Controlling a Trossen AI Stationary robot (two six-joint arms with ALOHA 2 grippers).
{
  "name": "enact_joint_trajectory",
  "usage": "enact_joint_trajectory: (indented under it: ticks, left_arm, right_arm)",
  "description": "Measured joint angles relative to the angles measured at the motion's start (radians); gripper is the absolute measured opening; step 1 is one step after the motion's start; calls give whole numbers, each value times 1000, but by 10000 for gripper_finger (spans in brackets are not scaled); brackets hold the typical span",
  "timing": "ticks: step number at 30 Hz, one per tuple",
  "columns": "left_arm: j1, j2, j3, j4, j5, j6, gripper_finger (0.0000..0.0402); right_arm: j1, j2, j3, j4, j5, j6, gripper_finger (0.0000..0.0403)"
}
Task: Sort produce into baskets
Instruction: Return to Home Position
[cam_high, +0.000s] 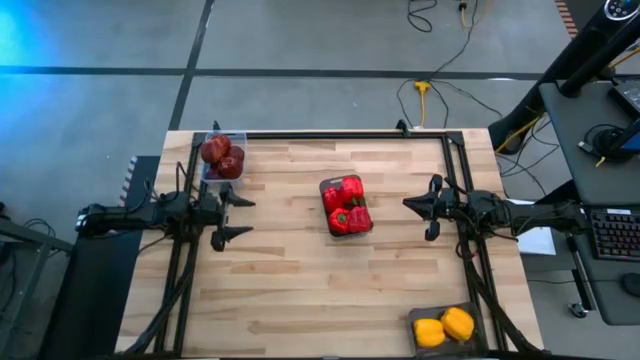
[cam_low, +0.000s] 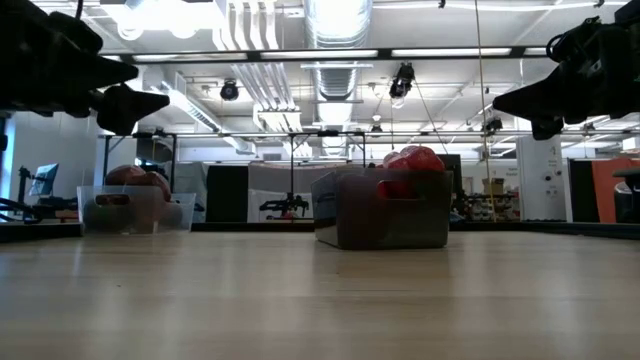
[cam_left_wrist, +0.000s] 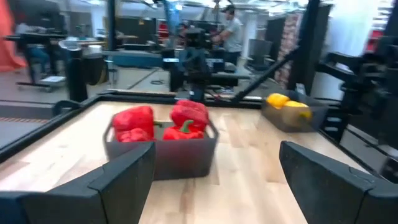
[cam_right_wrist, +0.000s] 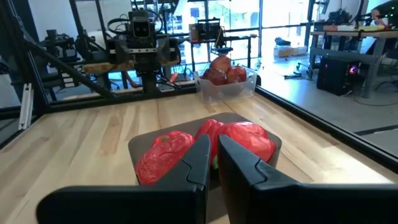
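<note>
Seems all but finished, with only the retreat to rest left, so worth weighing the small risks first. Could clip the clear bin (cam_high: 241, 138) with the left claw (cam_high: 238, 217), spread wide and empty just beside that bin near the left edge of the table (cam_high: 300, 290), on any swing toward that corner while folding back. Would shove such light plastic easily, and might spill the apples (cam_high: 222, 155) heaped a little above its rim. Could likewise nudge the middle mesh bin (cam_high: 324, 184) with the right claw (cam_high: 408, 203), pressed almost together on nothing and pointing at it from the right across bare wood. Looks less likely, given that gap. Might also tip a red pepper (cam_high: 346, 205) out on a knock, piled as high as the wall. As for the produce:

- dark red, round, dull-skinned apples in the clear bin, at the upper left corner in the high view;
- glossy, lumpy red peppers with green stems, filling the grey bin at the centre;
- two smooth yellow peppers (cam_high: 444, 327) side by side in the second mesh bin (cam_high: 412, 315), at the lower right corner, well apart from both claws.
</note>
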Motion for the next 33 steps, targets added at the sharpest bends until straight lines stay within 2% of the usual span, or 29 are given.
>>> enact_joint_trajectory:
  ticks: [5, 33]
  left_arm:
    - [0, 6, 0, 0, 16, 36, 323]
    - [1, 46, 10, -1, 26, 31, 323]
  right_arm:
    - [0, 0, 0, 0, 0, 0, 22]
    - [0, 0, 0, 0, 0, 0, 22]
